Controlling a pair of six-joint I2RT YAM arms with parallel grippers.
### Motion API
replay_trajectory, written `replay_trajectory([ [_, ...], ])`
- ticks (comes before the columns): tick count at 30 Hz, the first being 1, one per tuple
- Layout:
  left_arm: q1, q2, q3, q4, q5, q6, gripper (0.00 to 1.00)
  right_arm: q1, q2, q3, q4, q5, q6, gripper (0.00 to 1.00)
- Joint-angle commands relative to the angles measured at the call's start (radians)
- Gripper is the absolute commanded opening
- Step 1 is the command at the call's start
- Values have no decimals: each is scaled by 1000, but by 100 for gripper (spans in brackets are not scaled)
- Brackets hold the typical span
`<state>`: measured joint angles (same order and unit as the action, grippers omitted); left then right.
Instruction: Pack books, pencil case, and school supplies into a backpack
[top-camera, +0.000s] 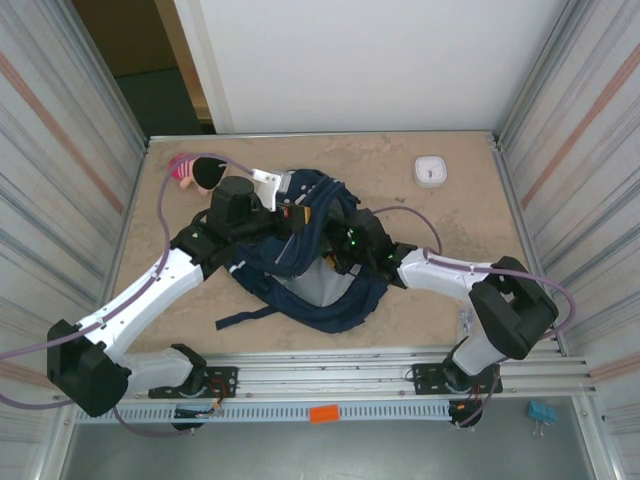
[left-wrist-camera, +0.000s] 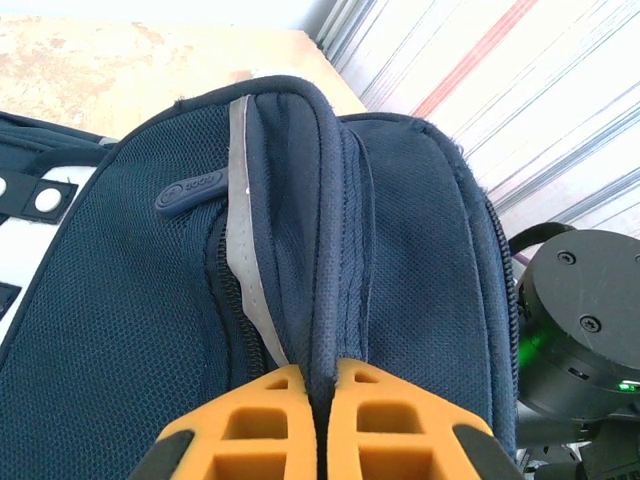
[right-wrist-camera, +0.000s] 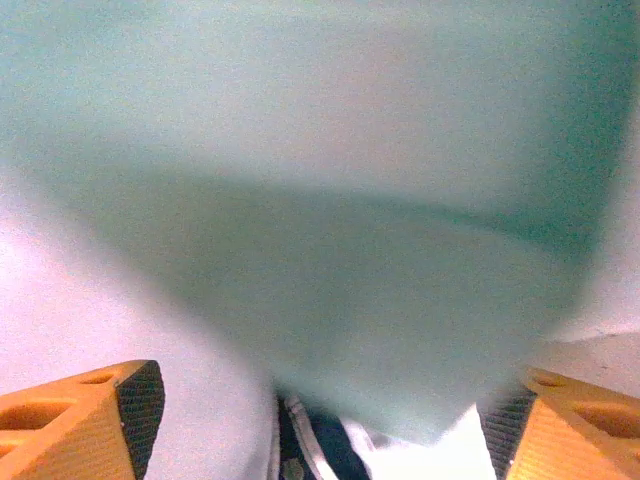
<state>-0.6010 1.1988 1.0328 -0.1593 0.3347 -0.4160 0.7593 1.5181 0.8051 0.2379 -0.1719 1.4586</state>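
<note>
Pinching a raised fold of the backpack (left-wrist-camera: 130, 300) with the left gripper (left-wrist-camera: 322, 375), orange fingers pressed together on the navy fabric at 6 o'clock of the left wrist view. Holding the right gripper (right-wrist-camera: 320, 405) with its jaws wide apart, one finger at 8 o'clock and the other at 4 o'clock of the right wrist view, facing a blurred teal-green surface, probably the dark green book (right-wrist-camera: 320, 250), looming right against the lens. Judging the step as settling that book inside the bag: lifting the pinched fold high and taut for a gaping mouth, laying the book flat along the inner panel, then backing the spread jaws straight out without snagging lining. Seeing the backpack slumped at the table's centre from above, between both arms, with a white square device (top-camera: 430, 171) well apart at 2 o'clock and a pink-and-dark item (top-camera: 190, 172) at 10 o'clock, too small for naming. Leaving unsettled: any contact between pads and book, and anything already lying inside the bag.
</note>
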Motion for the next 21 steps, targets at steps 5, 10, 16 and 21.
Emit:
replay_trajectory([
  [5, 4, -64, -2, 149, -1, 41, 0, 16, -127, -34, -209, 94, -111, 84],
  [10, 12, -69, -15, 150, -6, 43, 0, 9, -115, -36, -184, 102, -127, 60],
  [16, 14, -67, -20, 157, 0, 42, 0, 6, 8, 25, -104, 124, -126, 54],
  [21, 15, -68, -22, 158, 3, 50, 0, 18, 129, 88, -27, 127, -111, 45],
])
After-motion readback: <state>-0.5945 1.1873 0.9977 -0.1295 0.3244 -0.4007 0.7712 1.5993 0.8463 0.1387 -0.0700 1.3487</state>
